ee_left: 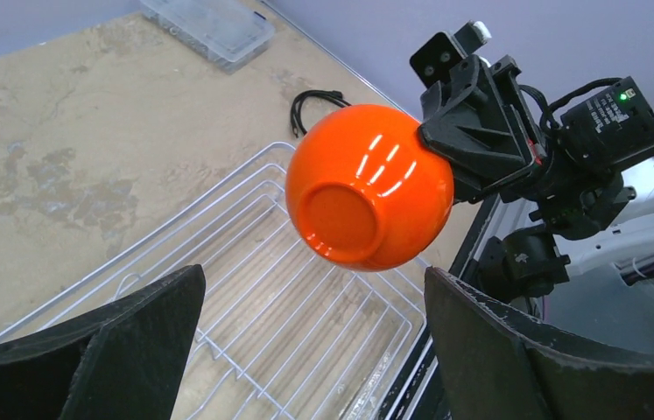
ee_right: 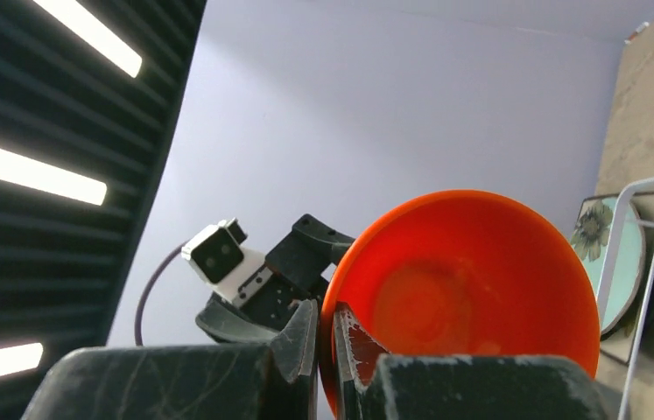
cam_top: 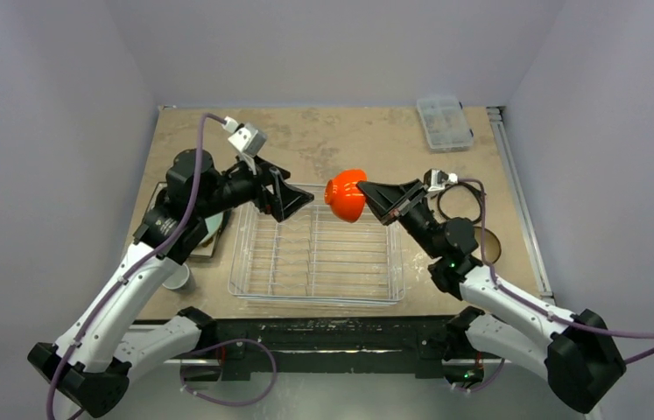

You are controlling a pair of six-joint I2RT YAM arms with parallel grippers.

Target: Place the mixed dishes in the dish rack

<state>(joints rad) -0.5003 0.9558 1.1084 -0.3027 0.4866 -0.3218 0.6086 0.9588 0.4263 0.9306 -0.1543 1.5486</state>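
My right gripper (cam_top: 364, 187) is shut on the rim of the orange bowl (cam_top: 346, 194) and holds it tilted in the air above the far right part of the dish rack (cam_top: 316, 255). In the right wrist view the fingers (ee_right: 351, 337) pinch the bowl's rim (ee_right: 472, 289). My left gripper (cam_top: 297, 203) is open and empty above the rack's far left, facing the bowl (ee_left: 367, 197). The pale-teal plate (ee_right: 622, 267) lies on the flower-patterned plate (ee_right: 591, 224) left of the rack. The grey cup (cam_top: 176, 276) stands near them. The dark brown bowl (cam_top: 489, 246) sits right of the rack.
A clear plastic compartment box (cam_top: 443, 121) lies at the table's far right corner. A black coiled cable (cam_top: 461, 201) lies behind the right arm. A metal rail (cam_top: 516, 197) runs along the right table edge. Walls close in the table on three sides.
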